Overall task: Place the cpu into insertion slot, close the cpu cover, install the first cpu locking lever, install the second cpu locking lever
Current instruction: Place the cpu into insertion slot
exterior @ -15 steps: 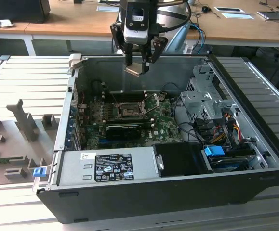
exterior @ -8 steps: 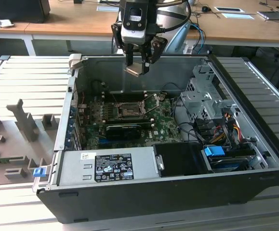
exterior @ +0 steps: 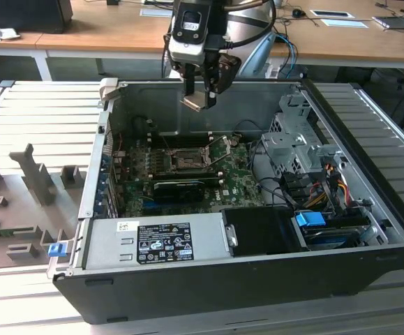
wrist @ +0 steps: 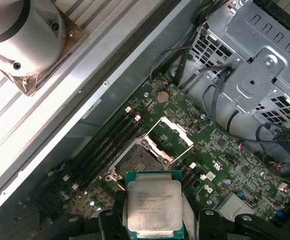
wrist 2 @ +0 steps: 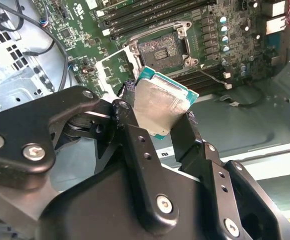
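1. The claw [wrist 2: 160, 112] is pinching the chip [wrist 2: 161, 102]. Its two black fingers [wrist 2: 129, 125] press on opposite edges, and the grey metal top lies bare between them.
2. The chip hangs at the claw's tip, in the air over the open computer case [exterior: 146, 108], touching nothing but the fingers. In the second wrist view it looks tilted in the grip, not level.
3. The socket [wrist: 137, 160] lies below the claw, well apart from the chip. It is dark and bare, and its cover [wrist: 156, 149] is swung up open at the socket's far side from the claw.
4. The chip is likely light, stiff and flat, with a slick top and thin edges, so it could slide or twist if the squeeze is weak. Its underside and the socket's contacts are probably delicate. The edges are the safe place to hold, as the claw does here, and no force should be needed to seat it.
5. The green board [exterior: 240, 185] under the claw is crowded. Long memory slots [wrist: 109, 142] run just beside the socket, while a metal drive cage [exterior: 292, 139] and bundled cables [exterior: 320, 188] sit off to one side.
6. The case lies on its side on a ribbed grey table [exterior: 41, 118]. Wooden desks [exterior: 104, 31] stand beyond the claw.
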Motion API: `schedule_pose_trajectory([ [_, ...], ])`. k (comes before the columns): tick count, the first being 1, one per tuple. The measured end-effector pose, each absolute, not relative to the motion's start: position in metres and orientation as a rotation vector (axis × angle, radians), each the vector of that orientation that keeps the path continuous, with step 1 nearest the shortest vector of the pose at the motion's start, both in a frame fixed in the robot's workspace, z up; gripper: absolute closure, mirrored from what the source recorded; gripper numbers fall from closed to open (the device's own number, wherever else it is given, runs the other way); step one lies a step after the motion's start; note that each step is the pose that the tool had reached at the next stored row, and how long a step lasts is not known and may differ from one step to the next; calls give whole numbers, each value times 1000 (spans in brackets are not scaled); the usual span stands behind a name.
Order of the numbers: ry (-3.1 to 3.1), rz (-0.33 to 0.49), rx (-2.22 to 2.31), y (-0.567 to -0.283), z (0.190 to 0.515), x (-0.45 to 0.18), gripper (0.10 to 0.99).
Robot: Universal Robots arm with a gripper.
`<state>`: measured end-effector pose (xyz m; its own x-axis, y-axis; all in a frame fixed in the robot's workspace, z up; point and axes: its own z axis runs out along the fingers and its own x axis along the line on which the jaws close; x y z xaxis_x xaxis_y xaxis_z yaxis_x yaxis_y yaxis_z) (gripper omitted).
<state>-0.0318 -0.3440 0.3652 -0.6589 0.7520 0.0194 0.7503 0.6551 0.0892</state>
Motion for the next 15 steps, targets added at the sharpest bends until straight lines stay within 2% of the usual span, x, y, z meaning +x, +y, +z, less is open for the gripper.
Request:
schedule_pose_trajectory([
  [15, 2724, 136, 1505, -344, 364, -32, 557],
])
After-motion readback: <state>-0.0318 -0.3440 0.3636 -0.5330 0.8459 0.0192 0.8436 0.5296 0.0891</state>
